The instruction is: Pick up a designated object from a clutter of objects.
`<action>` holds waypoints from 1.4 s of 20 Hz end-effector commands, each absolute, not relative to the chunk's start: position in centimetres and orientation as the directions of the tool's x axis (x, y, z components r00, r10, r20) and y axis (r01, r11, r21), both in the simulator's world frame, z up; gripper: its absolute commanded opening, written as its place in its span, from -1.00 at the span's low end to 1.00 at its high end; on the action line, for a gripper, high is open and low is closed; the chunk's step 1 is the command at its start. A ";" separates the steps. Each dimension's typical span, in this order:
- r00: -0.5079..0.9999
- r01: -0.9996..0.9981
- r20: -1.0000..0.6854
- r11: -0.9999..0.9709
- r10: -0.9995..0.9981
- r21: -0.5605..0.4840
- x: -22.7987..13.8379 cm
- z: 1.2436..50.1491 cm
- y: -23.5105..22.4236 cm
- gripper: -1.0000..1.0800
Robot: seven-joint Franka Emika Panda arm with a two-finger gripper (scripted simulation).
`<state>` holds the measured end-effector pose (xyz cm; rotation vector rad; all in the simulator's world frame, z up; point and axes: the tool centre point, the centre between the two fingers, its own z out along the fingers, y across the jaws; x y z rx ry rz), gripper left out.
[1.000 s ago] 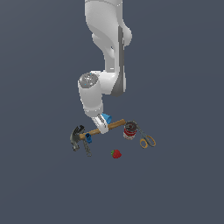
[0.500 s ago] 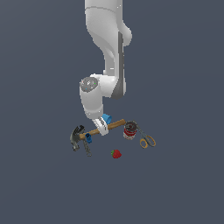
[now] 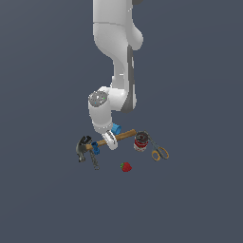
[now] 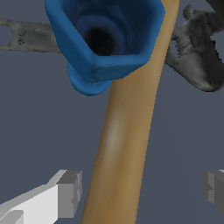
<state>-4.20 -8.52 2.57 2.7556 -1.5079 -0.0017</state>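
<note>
Hammer (image 4: pixel 120 135): smooth round tan wood handle, rough dark metal head (image 3: pixel 84 146) at exterior view's left end; lies flat on counter amid clutter. Jaws wide open, one either side of handle w/ gaps, gripping nothing. Blue piece (image 4: pixel 103 35), angular & hollow, rests against handle. Grey wrench (image 3: pixel 94 160) near head; red-labelled can (image 3: pixel 141 141), yellow-handled scissors (image 3: pixel 160 152), strawberry (image 3: pixel 126 166) to exterior view's right.

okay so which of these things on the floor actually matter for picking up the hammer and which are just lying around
Belongs to the job:
hammer, its wooden handle between the open fingers
gripper

Just lying about:
blue piece, against the handle
wrench
can
scissors
strawberry
blue cup, behind the gripper
</note>
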 end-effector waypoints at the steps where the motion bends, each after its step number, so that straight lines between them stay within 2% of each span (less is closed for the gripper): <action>1: 0.539 -0.842 0.000 -0.539 -0.842 0.000 -4.2 2.4 -8.5 -1.00; 16: 0.540 -0.842 -0.001 -0.540 -0.842 0.000 -4.3 3.0 -8.4 -1.00; 28: 0.539 -0.842 -0.001 -0.539 -0.842 -0.001 -5.9 8.3 -8.1 -1.00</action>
